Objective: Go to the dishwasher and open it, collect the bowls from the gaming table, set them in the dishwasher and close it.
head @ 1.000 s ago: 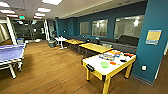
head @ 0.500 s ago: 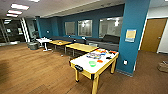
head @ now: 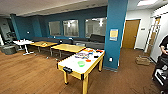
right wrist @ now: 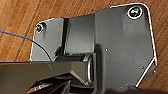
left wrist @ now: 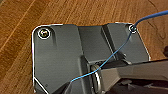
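A wide lounge with a wood plank floor (head: pixel 30 72) and dark blue walls runs back to a row of windows. At far left stands a small white table (head: pixel 23 42), then two yellow wood-topped tables (head: pixel 68 47) in front of a long dark sofa (head: pixel 93 41). Nearer the middle is the long white-topped bench (head: pixel 75 65) on yellow legs, the gaming table of the task. On it lie the bowls: the light green bowl (head: pixel 81 63) toward the near end and the flatter orange-red bowl (head: pixel 88 60) just beyond it, with other small coloured things farther back. Right of the bench rises a blue pillar (head: pixel 115 32), then a wooden door (head: pixel 130 33), and a person (head: pixel 163 62) at the right edge. Both wrist views look down on floor planks past the robot's own dark plate; I cannot tell how either gripper stands. The step in hand looks like a turn to the right; collecting calls for closing in until the bowls lie within reach.
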`<state>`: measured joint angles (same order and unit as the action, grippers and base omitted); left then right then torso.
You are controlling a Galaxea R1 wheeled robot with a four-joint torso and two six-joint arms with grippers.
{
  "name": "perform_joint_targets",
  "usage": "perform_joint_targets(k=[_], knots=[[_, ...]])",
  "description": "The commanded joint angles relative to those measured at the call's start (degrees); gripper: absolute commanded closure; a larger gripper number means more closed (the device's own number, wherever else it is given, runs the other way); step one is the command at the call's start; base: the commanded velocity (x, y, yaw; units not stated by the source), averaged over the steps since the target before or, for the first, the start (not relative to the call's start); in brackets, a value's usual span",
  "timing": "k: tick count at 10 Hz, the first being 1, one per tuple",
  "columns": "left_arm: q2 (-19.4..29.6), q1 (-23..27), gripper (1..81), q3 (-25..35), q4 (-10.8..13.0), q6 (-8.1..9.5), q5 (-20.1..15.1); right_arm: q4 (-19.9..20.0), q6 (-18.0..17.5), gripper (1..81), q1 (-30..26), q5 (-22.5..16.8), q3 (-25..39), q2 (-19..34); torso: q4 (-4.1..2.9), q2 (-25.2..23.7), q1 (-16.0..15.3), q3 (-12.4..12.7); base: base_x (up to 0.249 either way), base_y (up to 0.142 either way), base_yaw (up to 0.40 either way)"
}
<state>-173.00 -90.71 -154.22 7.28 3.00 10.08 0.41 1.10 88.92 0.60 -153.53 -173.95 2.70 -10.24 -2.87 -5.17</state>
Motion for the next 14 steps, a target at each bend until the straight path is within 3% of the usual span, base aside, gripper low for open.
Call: perform_joint_targets(k=[1,4,12,14], knots=[[0.19,3.03,1.0,0.15,0.46,-0.27,-2.52,0.29,0.22,1.0,-3.18,-2.88,0.17,-0.11,0.00,0.00,0.00,0.00,0.000,0.000,-0.336],[0.19,3.12,1.0,0.15,0.19,-0.19,-2.61,0.29,0.22,1.0,-3.35,-2.88,0.17,-0.20,0.00,0.00,0.00,0.00,0.000,0.000,-0.204],[0.19,2.86,1.0,0.24,-0.25,-0.27,-2.52,0.38,0.13,1.0,-3.17,-2.79,-0.36,-0.20,0.00,0.00,0.00,0.00,0.000,0.000,0.000],[0.28,2.78,1.0,0.32,-0.25,-0.27,-2.44,0.38,0.13,1.0,-3.17,-2.88,-0.36,-0.29,0.00,0.00,0.02,0.00,0.160,0.000,0.000]])
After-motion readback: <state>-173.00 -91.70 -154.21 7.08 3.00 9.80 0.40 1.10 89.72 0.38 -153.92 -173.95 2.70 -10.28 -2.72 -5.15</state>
